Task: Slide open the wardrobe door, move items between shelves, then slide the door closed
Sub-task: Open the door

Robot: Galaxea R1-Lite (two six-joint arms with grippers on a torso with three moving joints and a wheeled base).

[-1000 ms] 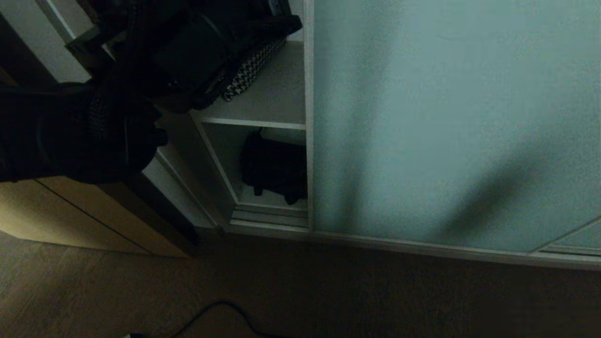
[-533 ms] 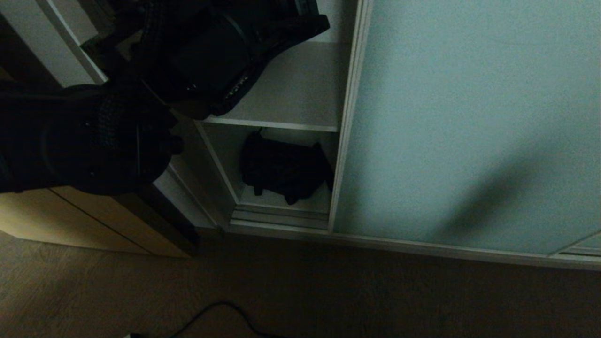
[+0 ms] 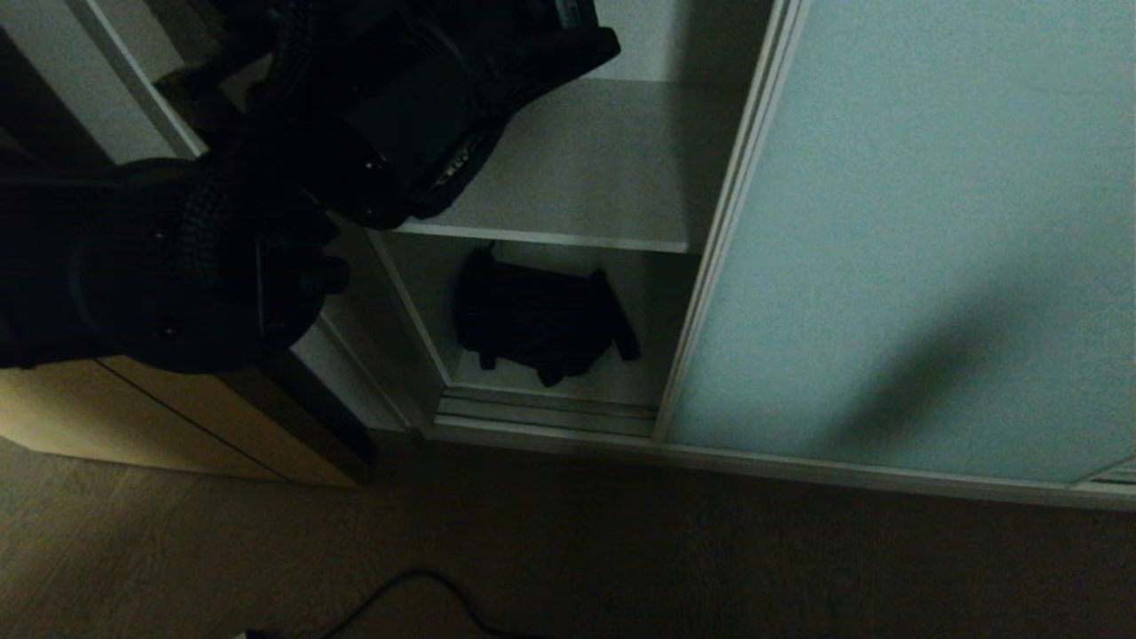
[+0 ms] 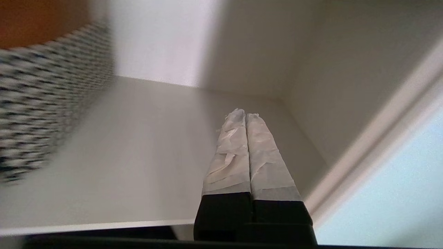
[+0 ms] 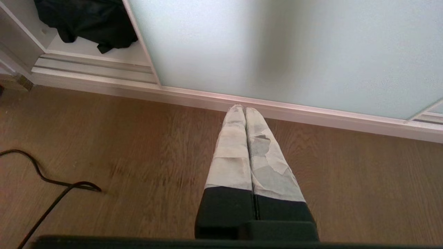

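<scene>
Floor (image 5: 138, 166): nearest to me, brown wood-grain boards, with a black cable (image 5: 45, 180) snaking across them on my left side.
Right gripper (image 5: 245, 108): I see it hanging low over the floor with its taped fingers pressed together on nothing, tips pointing at the wardrobe's bottom rail (image 5: 277, 109).
Left arm (image 3: 160, 257): a dark bulk at the left of my head view, reaching up towards the upper shelf.
Left gripper (image 4: 245, 112): fingers closed flat against each other with nothing between them, tips inside the upper compartment, above the shelf board and near the door's frame.
Sliding wardrobe door (image 3: 932, 231): frosted pale teal panel in a slim light frame, part-way open; it covers the right of the wardrobe and leaves the left compartments exposed.
Beige cabinet front (image 3: 177, 417): just left of the wardrobe opening, below my left arm.
Upper shelf (image 3: 586, 169): pale board, bare across its right part.
Houndstooth item (image 4: 41, 103): black-and-white patterned thing at one side of the upper shelf, apart from the left gripper; blurred, so I cannot tell what it is.
Black bag (image 3: 537, 315): soft dark bundle lying on the lower shelf (image 3: 612, 386), slumped towards the back, beneath the upper board.
</scene>
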